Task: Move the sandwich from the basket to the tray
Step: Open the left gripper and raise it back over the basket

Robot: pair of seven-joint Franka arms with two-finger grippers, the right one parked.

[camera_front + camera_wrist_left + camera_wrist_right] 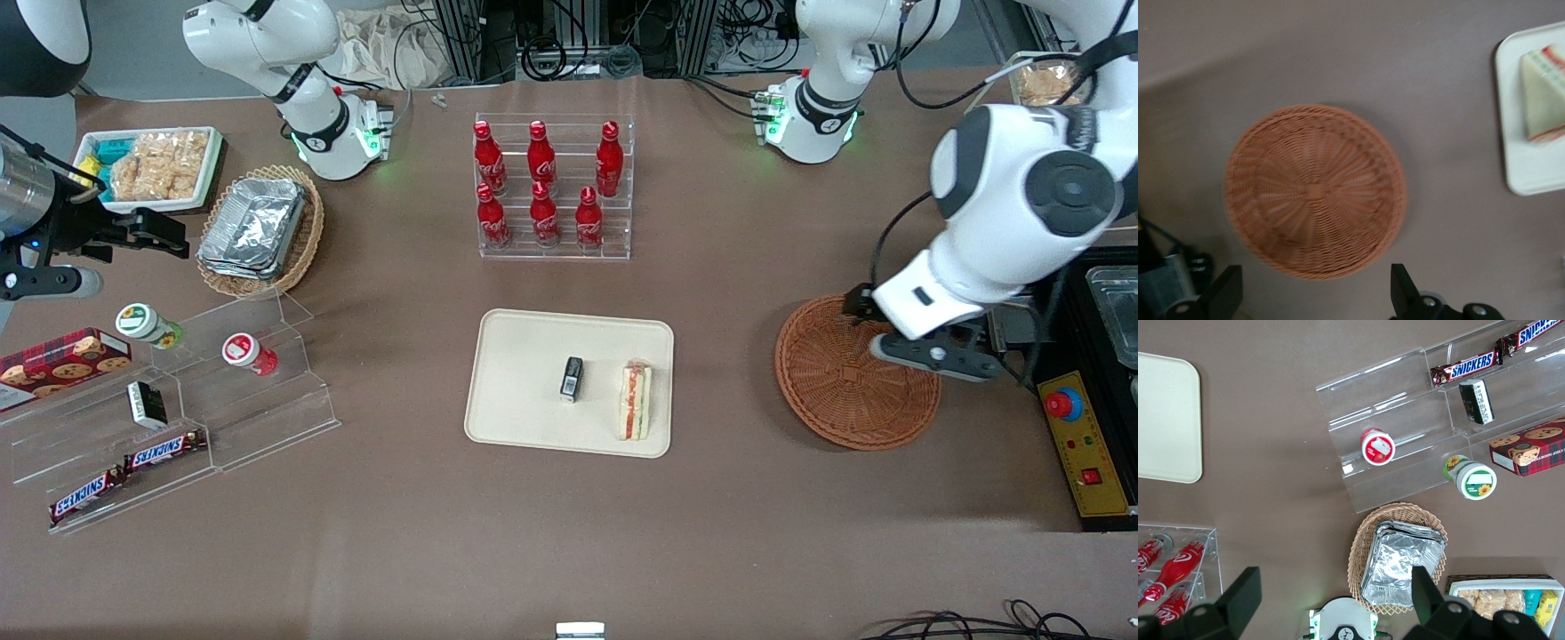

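In the front view we see the triangular white-bread sandwich with red and green filling lying on the flat cream-beige rectangular tray at the centre of the frame, beside a small black packet on the same tray. The round reddish-brown woven wicker basket sits at the right of the frame, well apart from the tray. The left arm's gripper hangs over the basket's edge nearest the working arm's end of the table.

In the left wrist view we look down into the basket, which seems to hold nothing, though the weave is slightly blurred. The gripper has its two black fingers spread wide with nothing between them. The sandwich rests on the tray.

In the right wrist view we see two rounded corners of the tray at the upper left of the frame.
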